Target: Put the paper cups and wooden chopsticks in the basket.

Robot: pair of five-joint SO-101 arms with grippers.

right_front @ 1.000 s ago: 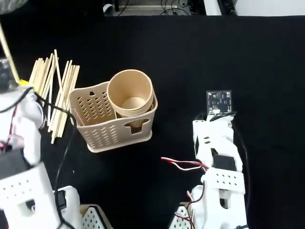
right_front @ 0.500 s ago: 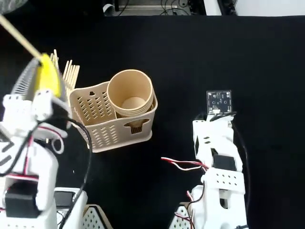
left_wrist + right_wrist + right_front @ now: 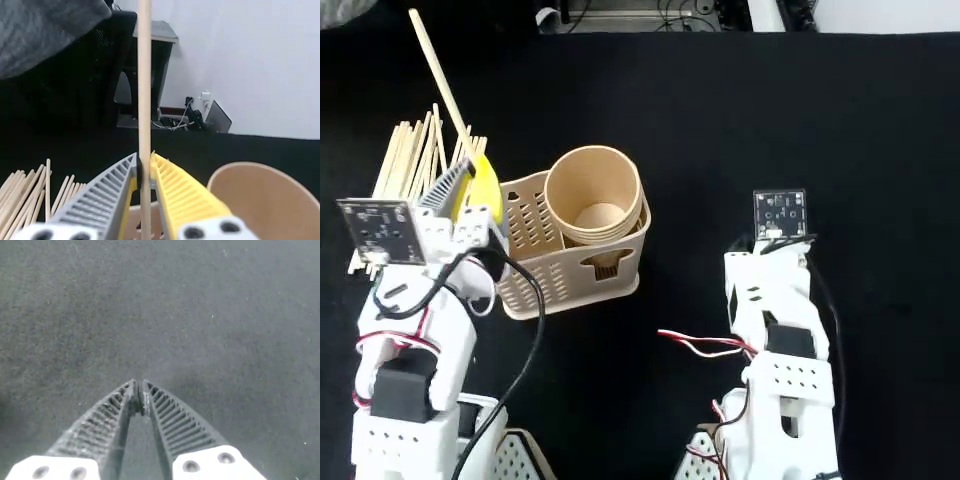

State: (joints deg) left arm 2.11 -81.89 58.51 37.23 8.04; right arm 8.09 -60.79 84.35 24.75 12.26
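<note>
My left gripper [image 3: 468, 180] is shut on one wooden chopstick [image 3: 442, 85], held above the left end of the beige basket [image 3: 520, 283]. The stick slants up and away from the jaws. In the left wrist view the chopstick [image 3: 144, 75] runs straight up from the gripper [image 3: 144, 167], with a paper cup [image 3: 260, 200] close beside it. Stacked paper cups [image 3: 592, 195] stand in the basket's right half. Several loose chopsticks [image 3: 408, 160] lie on the black table left of the basket. My right gripper [image 3: 138, 390] is shut on nothing, low over bare cloth.
The right arm [image 3: 775, 320] rests at the table's right side, well away from the basket. Black cloth [image 3: 740, 110] covers the table. Cables and furniture stand beyond the far edge [image 3: 650, 15].
The left arm has swung from the far left toward the basket, carrying the chopstick up off the pile. The right arm has not moved.
</note>
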